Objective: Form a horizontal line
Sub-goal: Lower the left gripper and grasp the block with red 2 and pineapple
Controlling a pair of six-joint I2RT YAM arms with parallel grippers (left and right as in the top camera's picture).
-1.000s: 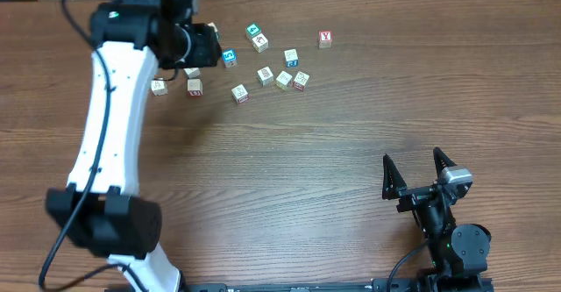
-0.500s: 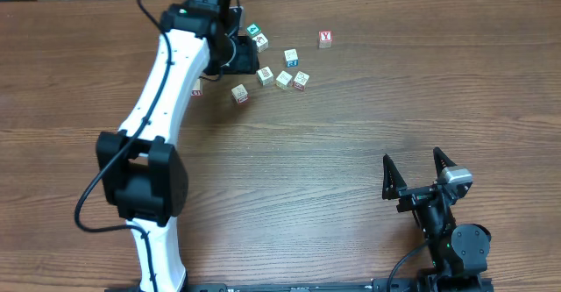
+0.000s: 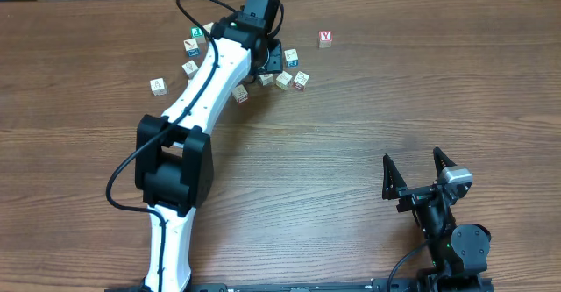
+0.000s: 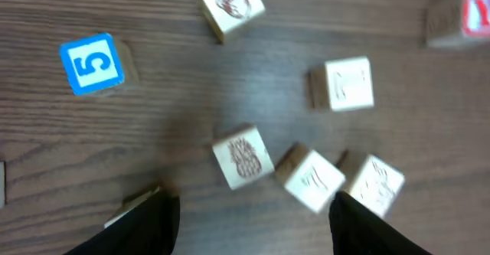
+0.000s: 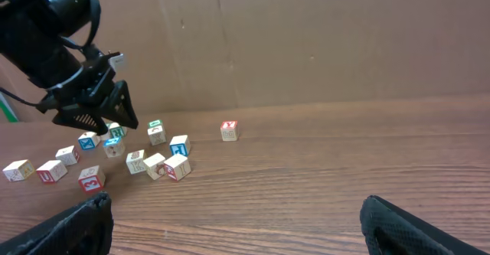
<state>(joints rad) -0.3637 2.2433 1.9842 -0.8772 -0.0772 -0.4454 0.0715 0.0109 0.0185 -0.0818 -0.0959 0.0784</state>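
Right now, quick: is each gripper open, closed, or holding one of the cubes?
Left gripper: fingers open, holding nothing.
Right gripper: fingers wide open, holding nothing.

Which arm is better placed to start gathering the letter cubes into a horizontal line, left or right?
Left. The left gripper, open, hovers over the cube cluster at the far side; the right gripper sits open by the near edge, away from every cube.
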